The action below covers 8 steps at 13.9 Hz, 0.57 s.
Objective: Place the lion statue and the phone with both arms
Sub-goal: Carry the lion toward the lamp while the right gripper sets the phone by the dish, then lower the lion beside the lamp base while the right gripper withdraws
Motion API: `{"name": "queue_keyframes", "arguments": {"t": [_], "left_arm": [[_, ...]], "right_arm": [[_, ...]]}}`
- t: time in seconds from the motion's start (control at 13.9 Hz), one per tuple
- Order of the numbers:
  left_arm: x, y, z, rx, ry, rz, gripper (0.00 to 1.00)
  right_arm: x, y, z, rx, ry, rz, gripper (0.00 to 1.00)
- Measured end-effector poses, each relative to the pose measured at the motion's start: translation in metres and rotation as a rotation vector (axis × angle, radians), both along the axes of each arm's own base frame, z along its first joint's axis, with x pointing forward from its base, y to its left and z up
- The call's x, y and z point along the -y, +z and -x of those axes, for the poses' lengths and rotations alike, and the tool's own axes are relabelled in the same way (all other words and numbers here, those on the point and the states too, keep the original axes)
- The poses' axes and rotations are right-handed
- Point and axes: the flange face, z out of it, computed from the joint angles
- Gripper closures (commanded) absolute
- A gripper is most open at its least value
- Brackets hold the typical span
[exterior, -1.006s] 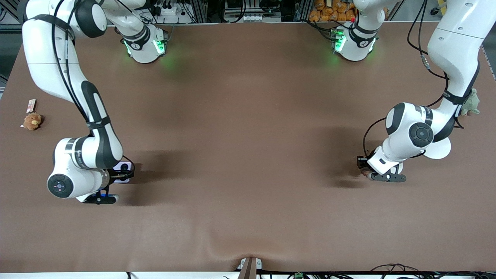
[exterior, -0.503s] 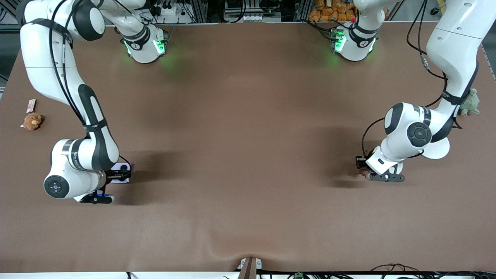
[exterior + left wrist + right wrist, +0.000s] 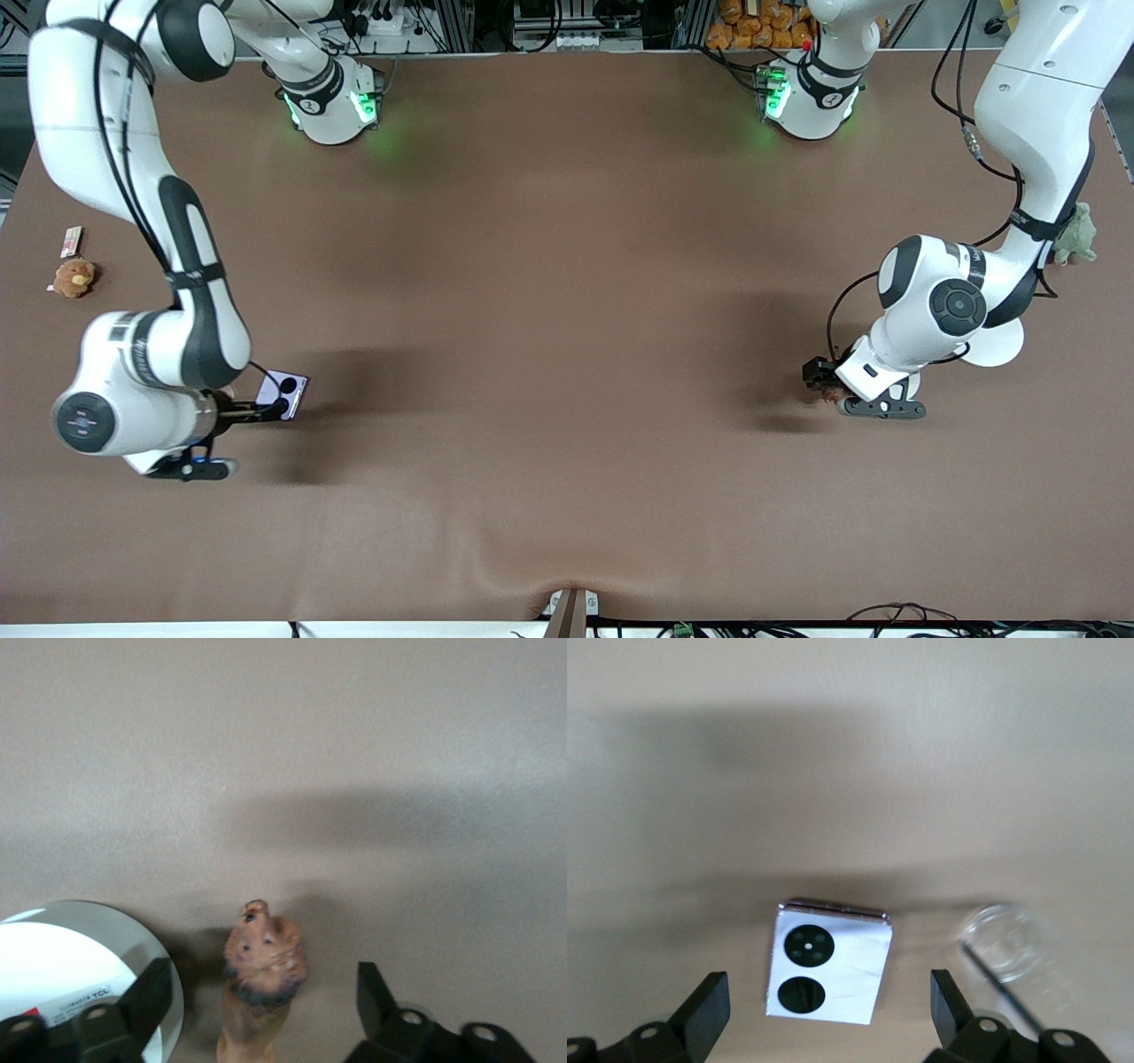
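The pale-lavender phone [image 3: 285,392] lies flat on the brown table near the right arm's end, its two black circles facing up. In the right wrist view the phone [image 3: 828,974] lies between the spread fingers, untouched. My right gripper [image 3: 268,406] [image 3: 828,994] is open, above the phone. The small brown lion statue [image 3: 830,392] sits on the table near the left arm's end. In the left wrist view the lion [image 3: 261,974] is between the spread fingers, its face turned up to the camera. My left gripper [image 3: 819,381] [image 3: 262,997] is open around it, not touching.
An orange-brown plush toy [image 3: 73,277] and a small packet [image 3: 71,240] lie at the right arm's end. A green plush toy [image 3: 1075,235] lies at the left arm's end, partly hidden by the arm. A white round disc [image 3: 999,344] [image 3: 53,961] lies beside the lion.
My right arm has drawn back toward its end of the table, uncovering the phone, which has turned slightly. My left gripper has shifted only slightly by the lion.
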Motion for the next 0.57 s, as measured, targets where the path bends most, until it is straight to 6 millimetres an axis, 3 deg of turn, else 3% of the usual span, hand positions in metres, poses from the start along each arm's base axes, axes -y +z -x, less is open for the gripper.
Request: {"name": "queue_keyframes", "arguments": {"t": [0.14, 0.29, 0.43, 0.57], "left_arm": [[0.005, 0.007, -0.005, 0.014, -0.007, 0.001, 0.00], [0.009, 0.016, -0.009, 0.026, -0.012, -0.002, 0.00], [0.012, 0.029, -0.013, 0.033, -0.017, -0.011, 0.00], [0.023, 0.048, -0.017, 0.022, -0.032, -0.023, 0.00]], "right_arm": [[-0.002, 0.073, -0.004, 0.102, 0.042, -0.021, 0.00], [-0.006, 0.140, 0.009, 0.167, 0.064, -0.042, 0.00], [-0.018, 0.192, 0.037, 0.202, 0.085, -0.051, 0.00], [-0.026, 0.231, 0.067, 0.206, 0.097, -0.055, 0.00]]}}
